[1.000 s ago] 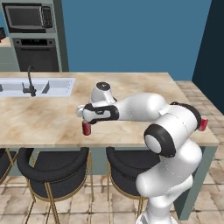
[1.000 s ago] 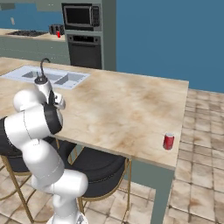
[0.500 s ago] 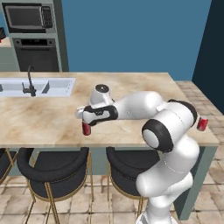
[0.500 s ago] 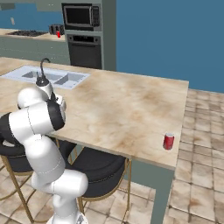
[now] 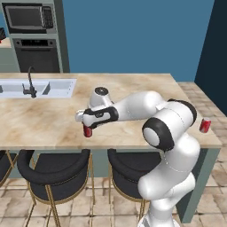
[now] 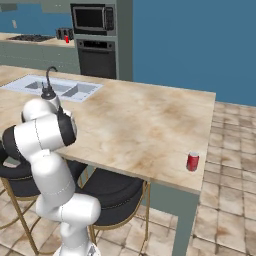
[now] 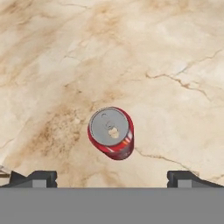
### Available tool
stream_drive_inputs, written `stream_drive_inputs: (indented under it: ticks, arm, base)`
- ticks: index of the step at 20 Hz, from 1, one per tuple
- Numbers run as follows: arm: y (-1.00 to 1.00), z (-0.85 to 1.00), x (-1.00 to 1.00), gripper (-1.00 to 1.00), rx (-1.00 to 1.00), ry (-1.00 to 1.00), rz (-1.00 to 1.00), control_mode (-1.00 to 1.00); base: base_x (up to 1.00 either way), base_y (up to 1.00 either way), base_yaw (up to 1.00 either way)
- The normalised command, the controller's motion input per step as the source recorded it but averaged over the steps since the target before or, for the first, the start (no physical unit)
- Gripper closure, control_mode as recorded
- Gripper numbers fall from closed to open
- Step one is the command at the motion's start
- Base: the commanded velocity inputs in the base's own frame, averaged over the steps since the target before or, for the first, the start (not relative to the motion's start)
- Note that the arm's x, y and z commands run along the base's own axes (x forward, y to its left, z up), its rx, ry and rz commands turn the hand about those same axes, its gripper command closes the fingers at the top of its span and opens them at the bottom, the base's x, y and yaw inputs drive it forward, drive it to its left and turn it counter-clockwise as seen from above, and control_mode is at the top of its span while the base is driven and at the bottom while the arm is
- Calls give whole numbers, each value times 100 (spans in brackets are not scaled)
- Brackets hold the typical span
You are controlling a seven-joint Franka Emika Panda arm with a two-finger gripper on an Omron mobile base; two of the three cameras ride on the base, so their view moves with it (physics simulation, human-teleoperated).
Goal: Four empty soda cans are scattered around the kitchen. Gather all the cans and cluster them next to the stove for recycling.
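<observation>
Hand view — soda can upright (silvery top up) on counter.

This is a home kitchen, rendered rather than filmed. A long island with a beige marble tabletop fills the middle, and a steel sink with a dark curved tap is set into it at about 10 o'clock. Black cushioned stools on thin brass legs tuck under its near edge. Against the blue back wall, a grey-green cabinet column holds a built-in microwave above a wall oven. At 11 o'clock a far counter carries a black stove. The floor is tan tile.
</observation>
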Motion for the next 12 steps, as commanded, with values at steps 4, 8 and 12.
stream_drive_inputs:
  ticks: [4, 8, 12]
  arm:
    - [6, -11, 4, -100, 0, 2, 0, -100]
    - [1, -10, 10, -100, 0, 1, 0, -100]
    - [0, -13, 13, -100, 0, 0, 0, -100]
  base:
    - [0, 0, 0]
    - [0, 0, 0]
    - [0, 0, 0]
